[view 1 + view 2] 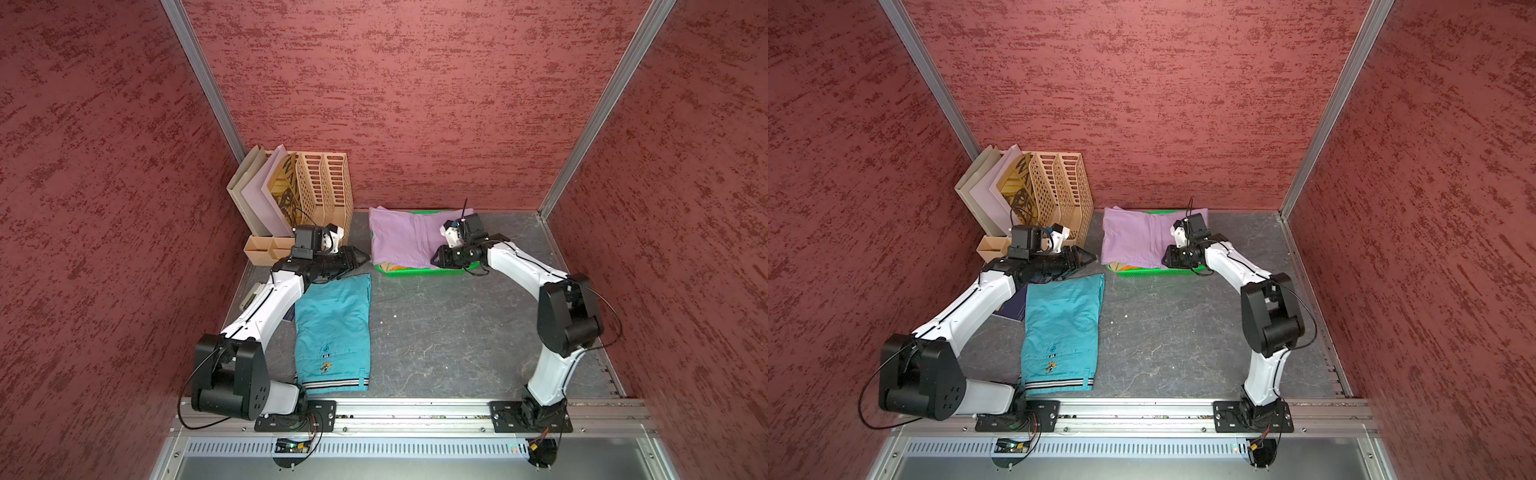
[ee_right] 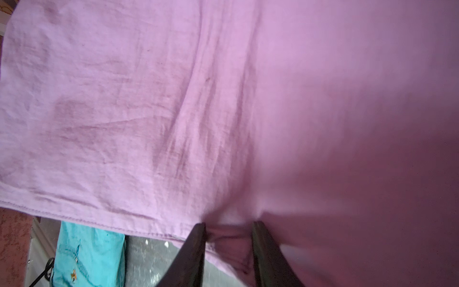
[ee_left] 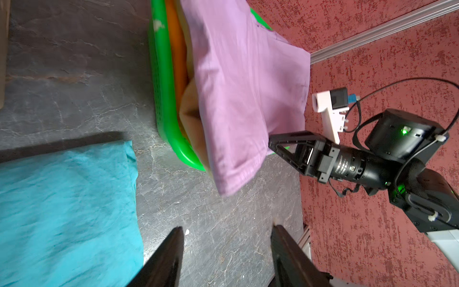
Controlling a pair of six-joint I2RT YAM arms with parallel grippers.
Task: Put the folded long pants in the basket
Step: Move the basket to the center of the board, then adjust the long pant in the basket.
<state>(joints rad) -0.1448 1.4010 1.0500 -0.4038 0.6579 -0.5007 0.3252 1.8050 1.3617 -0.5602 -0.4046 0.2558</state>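
Note:
The green basket [image 1: 419, 272] [image 1: 1142, 273] [image 3: 161, 82] stands at the back by the wall. Orange pants [image 3: 176, 49] and khaki pants [image 3: 191, 109] lie stacked in it. Lilac pants [image 1: 399, 237] [image 1: 1133, 237] [image 3: 243, 94] [image 2: 149, 99] lie on top, overhanging the rim. My right gripper [image 1: 434, 261] [image 1: 1163, 261] [image 3: 271, 142] [image 2: 228, 223] is shut on a fold at their edge. Teal pants [image 1: 332, 328] [image 1: 1061, 328] [image 3: 62, 198] with a striped waistband lie flat on the table. My left gripper [image 1: 368, 258] [image 1: 1093, 259] [image 3: 227, 227] hovers open between them and the basket, holding nothing.
A peach file rack [image 1: 326, 187] with folders fills the back left corner, and a small tan box [image 1: 266, 249] sits in front of it. A dark flat item [image 1: 1013, 309] lies under the left arm. Red walls close three sides.

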